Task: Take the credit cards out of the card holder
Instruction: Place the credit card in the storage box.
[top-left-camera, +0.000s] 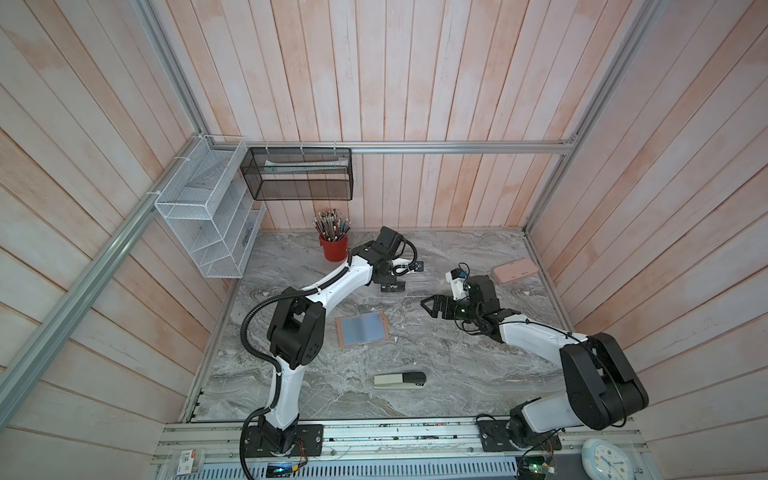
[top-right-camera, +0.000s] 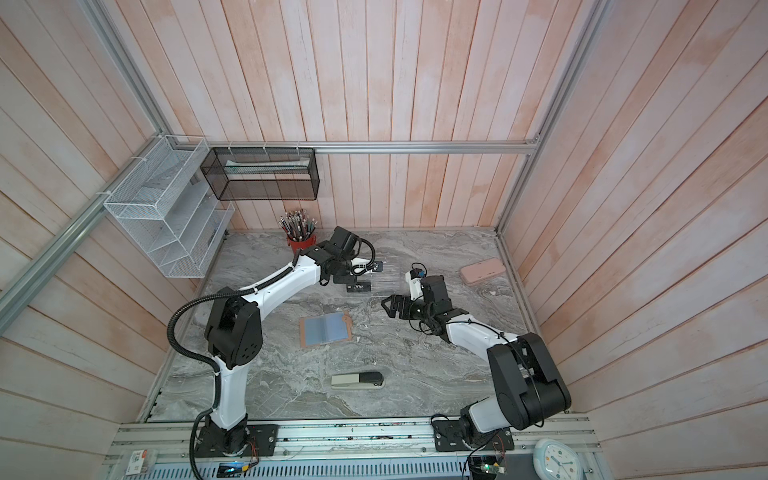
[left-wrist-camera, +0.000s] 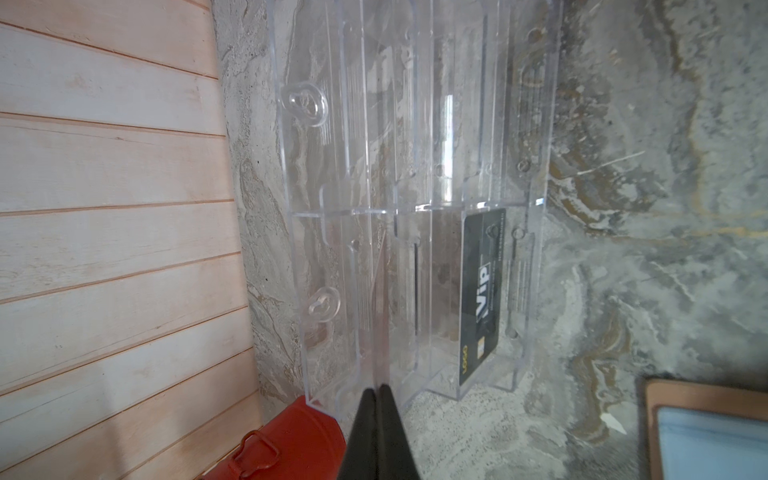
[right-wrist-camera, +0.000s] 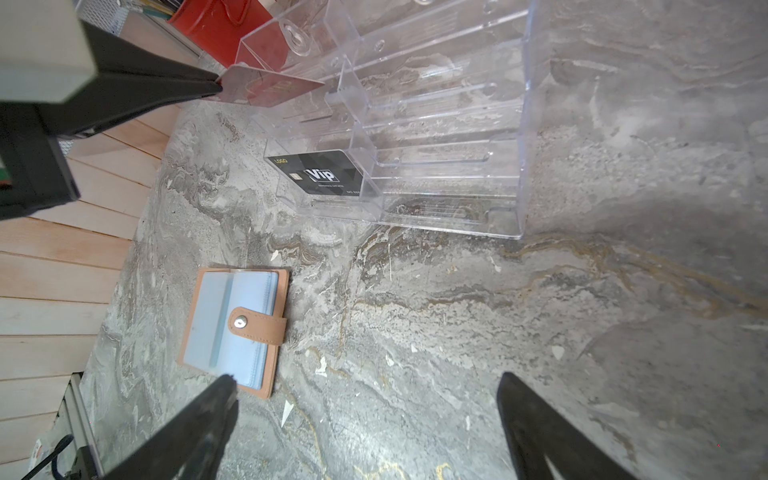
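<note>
The card holder (top-left-camera: 361, 329) lies open on the marble table with its bluish sleeves up, tab (right-wrist-camera: 257, 326) folded over them. My left gripper (left-wrist-camera: 378, 390) is shut on a red card (right-wrist-camera: 272, 85), which it holds edge-on at the near end of the clear acrylic rack (right-wrist-camera: 436, 124). A black "VIP" card (right-wrist-camera: 320, 172) lies in a rack slot, also visible as the black card (top-left-camera: 392, 287) in a top view. My right gripper (right-wrist-camera: 365, 386) hovers open and empty over bare table to the right of the holder.
A red pencil cup (top-left-camera: 333, 249) stands at the back beside the left wrist. A long pink case (top-left-camera: 514, 270) lies at the back right. A stapler (top-left-camera: 400, 380) rests near the front edge. Wire baskets (top-left-camera: 208, 208) hang on the left wall.
</note>
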